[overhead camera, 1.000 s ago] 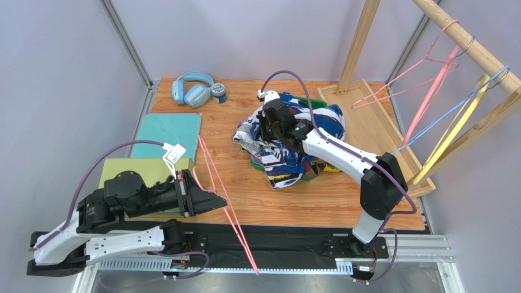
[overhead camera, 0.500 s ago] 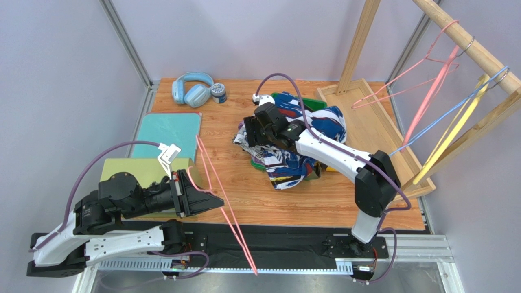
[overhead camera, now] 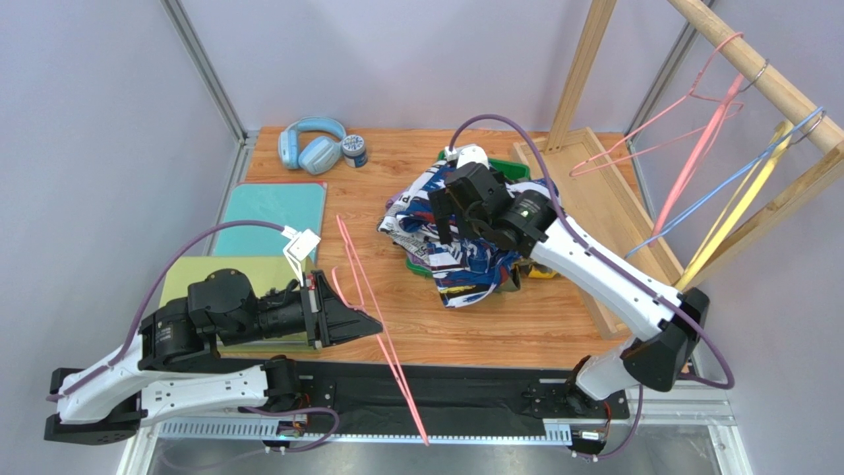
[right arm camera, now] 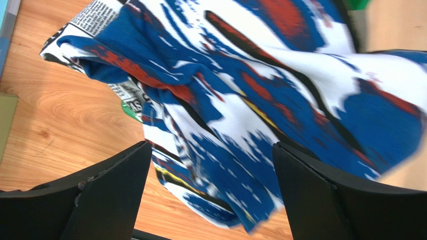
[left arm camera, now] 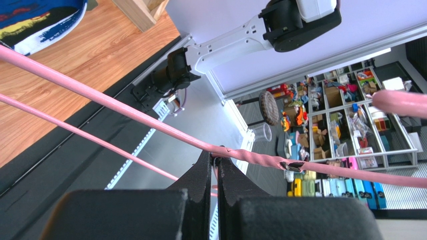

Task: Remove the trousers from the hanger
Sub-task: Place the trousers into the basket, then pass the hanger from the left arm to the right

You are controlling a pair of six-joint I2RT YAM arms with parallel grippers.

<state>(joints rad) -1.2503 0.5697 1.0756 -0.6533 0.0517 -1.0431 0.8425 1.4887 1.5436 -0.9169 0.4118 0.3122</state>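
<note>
Cloth fills the space below my right gripper (right arm camera: 210, 146): the blue-white-red trousers (right arm camera: 280, 90) lie crumpled on the wooden table (overhead camera: 495, 327), straight under my spread fingers (right arm camera: 105, 190). My jaws on this side stand wide, one finger to either side of the heap, and nothing is held between them. Whether a pad brushes the fabric I cannot tell. Ahead of the finger on the left of my wrist view, the newsprint trousers (right arm camera: 95, 17) peek out from beneath the printed pair. A green scrap (right arm camera: 131, 111) shows under them, too little of it for me to say what it is.

My left gripper (left arm camera: 215, 161) is clamped tight on the pink hanger (left arm camera: 125, 109). The fingertips pinch the wire just beside its twisted neck, and two long pink wires run away from my fingers to one side, over the table edge and the black base rail (left arm camera: 75, 145). Seen from above, the hanger crosses my fingertips, with one end pointing toward the far side of the table and the other reaching past the near edge. The heap of trousers sits well apart from this hand, off to its right and farther out, and touches no part of the hanger.
</note>
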